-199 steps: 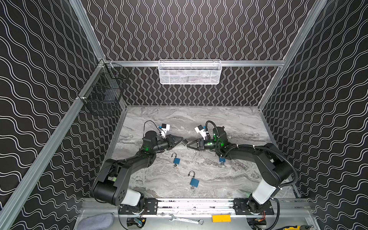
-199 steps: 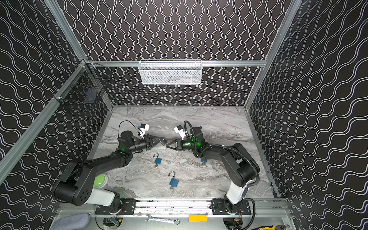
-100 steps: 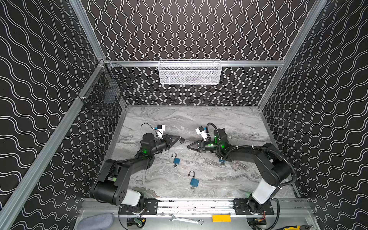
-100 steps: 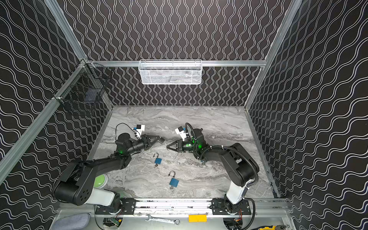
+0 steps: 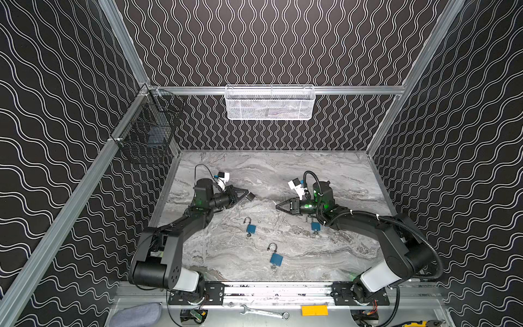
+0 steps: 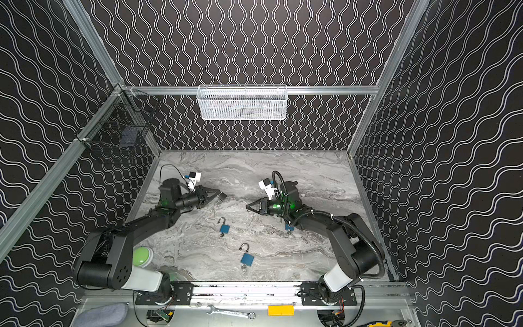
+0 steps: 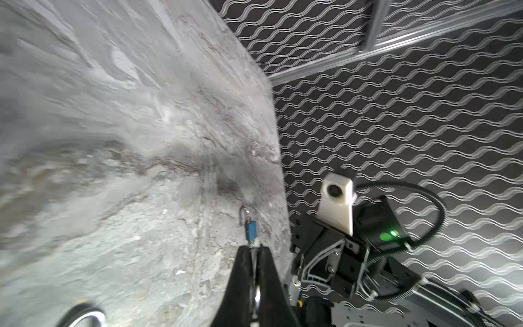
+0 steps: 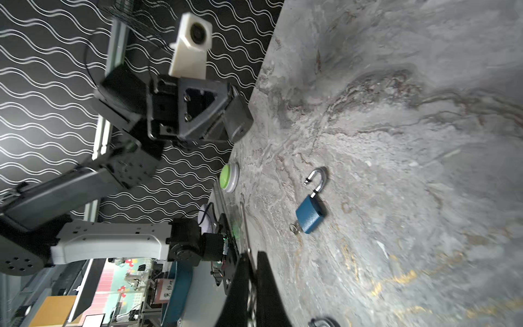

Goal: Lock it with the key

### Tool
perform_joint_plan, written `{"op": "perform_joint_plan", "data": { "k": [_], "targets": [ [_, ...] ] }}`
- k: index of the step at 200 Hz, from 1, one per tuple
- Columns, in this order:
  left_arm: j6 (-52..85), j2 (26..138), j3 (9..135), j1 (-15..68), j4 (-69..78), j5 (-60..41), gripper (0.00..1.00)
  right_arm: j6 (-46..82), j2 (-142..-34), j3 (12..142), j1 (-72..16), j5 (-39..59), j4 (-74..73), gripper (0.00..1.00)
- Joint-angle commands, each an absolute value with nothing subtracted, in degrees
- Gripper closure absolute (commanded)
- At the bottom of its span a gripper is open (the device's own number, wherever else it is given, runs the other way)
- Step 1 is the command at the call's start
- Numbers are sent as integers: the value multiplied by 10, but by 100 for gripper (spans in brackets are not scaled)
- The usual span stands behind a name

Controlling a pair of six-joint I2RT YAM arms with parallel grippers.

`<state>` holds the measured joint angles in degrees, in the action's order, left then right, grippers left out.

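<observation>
Three blue padlocks lie on the marble table, each with a key in its base. In both top views the left padlock (image 5: 250, 228) (image 6: 224, 228) and the front padlock (image 5: 276, 258) (image 6: 247, 259) show raised shackles. The third padlock (image 5: 315, 226) (image 6: 288, 227) lies partly under the right arm. The right wrist view shows the left padlock (image 8: 311, 215) with its shackle open and its key (image 8: 295, 228). My left gripper (image 5: 250, 196) (image 7: 255, 249) hovers shut behind the left padlock. My right gripper (image 5: 278, 207) (image 8: 252, 256) is shut, facing it across a gap.
A green button (image 6: 143, 256) (image 8: 229, 178) sits by the left arm's base. A white mesh basket (image 5: 270, 103) hangs on the back wall and a black wire basket (image 5: 147, 136) on the left wall. A wrench (image 5: 263, 312) lies on the front rail.
The two grippers, tip to tip a second ago, have drawn apart: the left pulled back to the left, the right to the right. Both stayed shut.
</observation>
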<state>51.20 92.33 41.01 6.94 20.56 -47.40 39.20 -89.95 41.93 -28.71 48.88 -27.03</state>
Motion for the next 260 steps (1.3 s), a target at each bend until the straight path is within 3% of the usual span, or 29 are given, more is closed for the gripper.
{"op": "perform_joint_plan", "data": {
  "k": [1, 46, 130, 190, 260],
  "targets": [
    [344, 947, 489, 58, -80, -423, 100, 316, -880, 426, -284, 453, -158, 100],
    [213, 1055, 653, 40, -274, -333, 100, 287, -873, 419, -275, 420, -114, 100],
    [76, 1191, 907, 20, -460, -197, 100, 284, -922, 455, -270, 444, -100, 100],
    [-6, 1314, 1034, 0, -495, -221, 100, 249, -939, 492, -271, 446, -51, 100],
    [-77, 1421, 1189, -27, -569, -286, 100, 291, -967, 454, -272, 451, -133, 100]
  ]
}}
